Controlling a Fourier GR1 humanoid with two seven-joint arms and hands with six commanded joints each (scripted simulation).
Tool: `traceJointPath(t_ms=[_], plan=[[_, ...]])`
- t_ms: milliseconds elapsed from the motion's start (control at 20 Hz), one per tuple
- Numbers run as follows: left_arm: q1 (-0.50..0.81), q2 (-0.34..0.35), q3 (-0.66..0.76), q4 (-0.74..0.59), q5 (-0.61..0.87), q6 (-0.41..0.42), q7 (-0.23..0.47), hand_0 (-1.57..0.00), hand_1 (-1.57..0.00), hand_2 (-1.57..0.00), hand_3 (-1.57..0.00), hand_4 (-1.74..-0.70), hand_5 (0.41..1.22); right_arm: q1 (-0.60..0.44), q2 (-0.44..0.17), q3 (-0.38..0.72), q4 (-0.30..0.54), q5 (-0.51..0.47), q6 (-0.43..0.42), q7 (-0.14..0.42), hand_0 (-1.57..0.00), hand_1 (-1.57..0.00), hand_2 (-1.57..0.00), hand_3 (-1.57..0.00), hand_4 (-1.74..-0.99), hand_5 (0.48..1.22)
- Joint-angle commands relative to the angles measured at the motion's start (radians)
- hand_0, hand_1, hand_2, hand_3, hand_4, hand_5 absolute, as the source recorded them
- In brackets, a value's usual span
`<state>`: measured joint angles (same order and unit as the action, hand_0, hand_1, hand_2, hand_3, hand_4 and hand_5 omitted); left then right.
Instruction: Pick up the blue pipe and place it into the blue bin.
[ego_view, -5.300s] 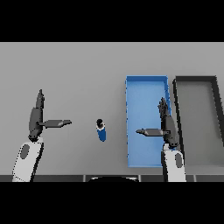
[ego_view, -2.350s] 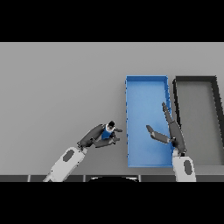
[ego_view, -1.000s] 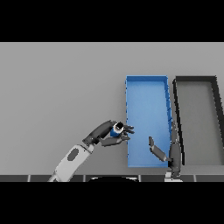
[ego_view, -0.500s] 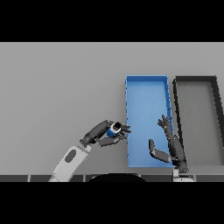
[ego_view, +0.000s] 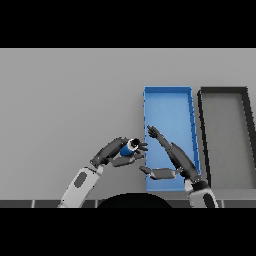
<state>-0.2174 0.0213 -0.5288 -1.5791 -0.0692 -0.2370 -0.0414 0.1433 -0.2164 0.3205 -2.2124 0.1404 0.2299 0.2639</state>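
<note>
1. Blue pipe (ego_view: 128, 148): clasped in the curled fingers of our left hand (ego_view: 114, 153), lifted just left of the blue bin (ego_view: 167, 91).
2. Step in hand: carrying; we judge the next move calls for the right hand to close in and take the pipe from the left.
3. Right hand (ego_view: 170, 159): fingers spread, holding nothing, above the bin's near end.
4. Dark bin (ego_view: 223, 90): beside, unused.

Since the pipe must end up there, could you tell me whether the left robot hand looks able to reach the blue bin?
Probably yes: the left robot hand holds the blue pipe beside the blue bin, though the right robot hand partly crowds the near end.
</note>
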Motion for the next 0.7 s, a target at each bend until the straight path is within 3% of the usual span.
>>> traceJointPath(t_ms=[0,250,500,650], plan=[[0.006,-0.003,-0.004,-0.009,-0.003,-0.003,-0.001,-1.57,-1.57,-1.57,-1.57,-1.47,1.221,-0.026,0.010,0.011,-0.005,-0.030,0.018,0.028,0.00,0.00,0.00,0.00,-1.232,0.525],[-0.007,-0.018,0.012,-0.009,0.000,-0.034,0.018,-1.57,-1.57,-1.57,-1.57,-1.47,1.221,-0.182,0.027,0.044,0.077,-0.059,0.069,0.120,0.00,0.00,0.00,0.00,-1.201,0.514],[0.003,-0.029,0.033,0.011,0.023,-0.085,0.016,-1.57,-1.57,-1.57,-1.57,-1.46,1.221,-0.341,0.073,0.060,0.121,-0.111,0.091,0.160,0.00,0.00,0.00,0.00,-1.208,0.512],[0.002,-0.035,0.045,0.019,0.015,-0.105,-0.013,-1.57,-1.57,-1.57,-1.57,-1.46,1.221,-0.399,0.087,0.060,0.156,-0.134,0.106,0.200,-0.02,-0.11,-0.13,-0.05,-1.222,0.517]])
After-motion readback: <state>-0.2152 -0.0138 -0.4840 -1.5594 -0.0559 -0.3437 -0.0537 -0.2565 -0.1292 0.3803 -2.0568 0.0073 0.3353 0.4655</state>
